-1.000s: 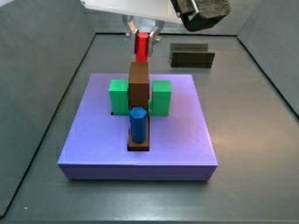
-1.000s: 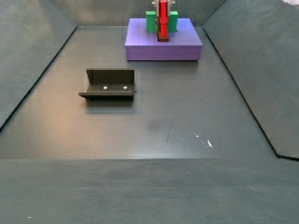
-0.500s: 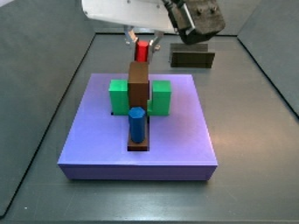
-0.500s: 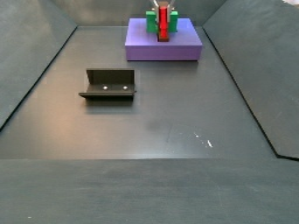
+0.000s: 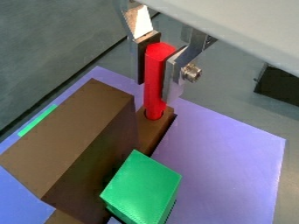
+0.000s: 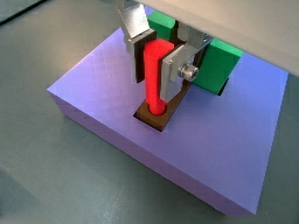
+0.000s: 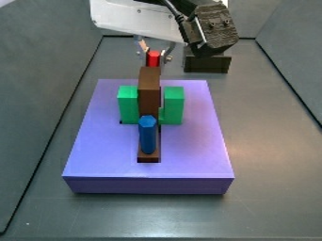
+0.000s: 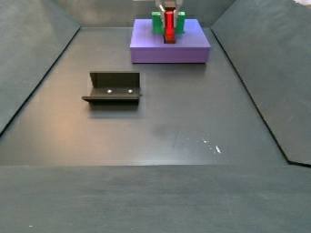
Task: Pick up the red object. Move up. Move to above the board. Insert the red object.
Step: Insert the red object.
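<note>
Gripper [image 5: 162, 54]: positioned over the far end of the board, fingers closed on the upper part of the red object, silver plates seen on either side of it in both wrist views. Grip is judged firm; no gap is visible between pads and rod.

Red object [image 5: 155, 80]: held upright, its lower tip seated in the brown strip's end slot in both wrist views [image 6: 155, 77]. Compared with one second ago, much less red is shown above the brown block in a side view [image 7: 153, 58], and the gripper is lowered with it. Descent into the hole is thus recorded as under way or nearly complete.

Board [image 6: 105, 105]: purple slab, carrying the brown block [image 7: 149, 94], two green blocks [image 7: 127, 104] at its flanks, and a blue peg [image 7: 147, 135] standing at the near end. None of these is displaced since the earlier pictures.

Fixture [image 8: 112, 86]: standing on the floor well apart from the board, unchanged.

Status: pick-up, lift and transfer are judged done; insertion is in hand. Full seating depth cannot be told, the socket bottom being hidden. Release is not yet made. Tilt during the last of the descent is judged the main risk; the rod is seen vertical at present.
</note>
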Motion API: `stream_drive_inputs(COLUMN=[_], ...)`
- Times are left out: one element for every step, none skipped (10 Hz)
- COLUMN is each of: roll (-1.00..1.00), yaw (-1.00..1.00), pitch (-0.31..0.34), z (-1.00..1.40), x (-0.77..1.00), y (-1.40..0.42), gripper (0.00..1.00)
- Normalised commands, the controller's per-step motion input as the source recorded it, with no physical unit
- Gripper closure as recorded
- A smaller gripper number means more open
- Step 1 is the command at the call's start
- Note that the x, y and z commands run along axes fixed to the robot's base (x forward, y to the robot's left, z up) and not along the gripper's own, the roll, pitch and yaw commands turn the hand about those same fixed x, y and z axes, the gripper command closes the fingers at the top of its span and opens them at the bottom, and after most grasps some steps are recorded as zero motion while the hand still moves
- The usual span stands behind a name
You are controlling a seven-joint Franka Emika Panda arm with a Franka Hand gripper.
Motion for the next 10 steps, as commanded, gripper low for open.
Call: stream_drive_inputs(roll=[0.0,0.0,0.01,0.0,0.0,0.01,0.03,0.07,0.07,0.0], yaw=[-0.06,-0.03,-0.01,-0.01,-0.03,-0.04,-0.08,-0.09,-0.07,0.0], pitch=[-0.033,0.0,0.0,0.0,0.0,0.0,-0.007,0.0,0.0,0.0], z=[-0.21,-0.13,-0.14,-0.15,-0.17,-0.22,-0.31,-0.31,-0.21,0.0], x=[0.05,0.23,0.21,0.15,0.09,0.0,-0.15,-0.25,-0.18,0.0], y=[0.0,0.0,0.0,0.0,0.0,0.0,0.02,0.03,0.02,0.0], gripper=[1.0,1.0,1.0,1.0,1.0,1.0,1.0,1.0,1.0,1.0])
